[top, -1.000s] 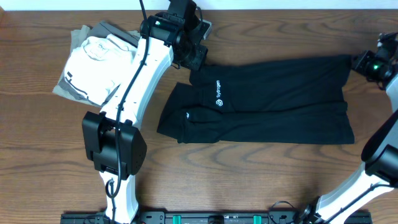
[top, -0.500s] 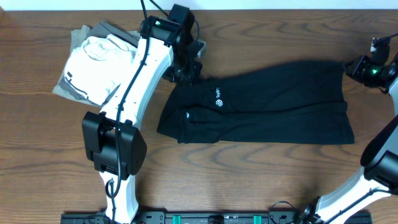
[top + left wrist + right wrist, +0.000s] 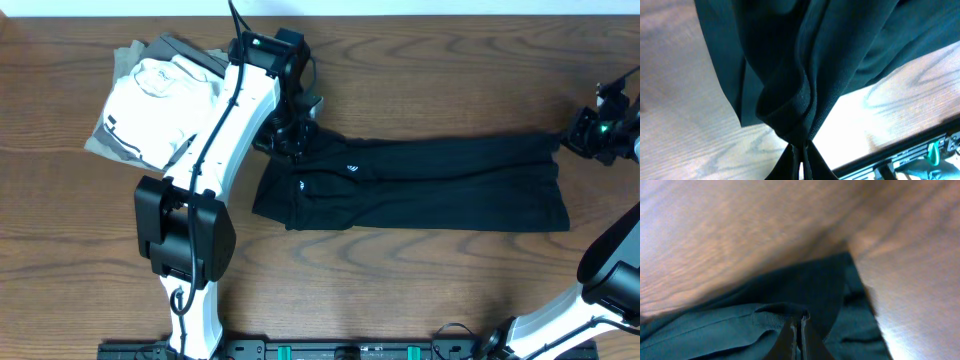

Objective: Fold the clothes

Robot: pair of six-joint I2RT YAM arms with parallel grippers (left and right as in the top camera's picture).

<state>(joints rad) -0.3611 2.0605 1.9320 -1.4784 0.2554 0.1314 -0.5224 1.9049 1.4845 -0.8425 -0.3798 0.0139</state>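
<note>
The black shirt (image 3: 420, 185) lies across the middle of the wooden table, its far edge lifted and drawn over the near part. My left gripper (image 3: 292, 140) is shut on the shirt's far left corner. In the left wrist view the pinched fabric (image 3: 790, 75) hangs from my gripper (image 3: 801, 150). My right gripper (image 3: 580, 135) is shut on the far right corner. In the right wrist view a fold of black cloth (image 3: 782, 312) sits between its closed fingertips (image 3: 799, 325). A small white logo (image 3: 352, 167) shows near the left end.
A folded white shirt (image 3: 160, 90) lies on folded grey garments (image 3: 125, 140) at the far left of the table. The left arm's base (image 3: 238, 349) stands left of the black shirt. The table's front edge carries a black rail (image 3: 340, 350).
Both grippers have carried the shirt's far edge toward the near side. The lifted part now covers more of the lower layer, and the shirt looks narrower from above.
</note>
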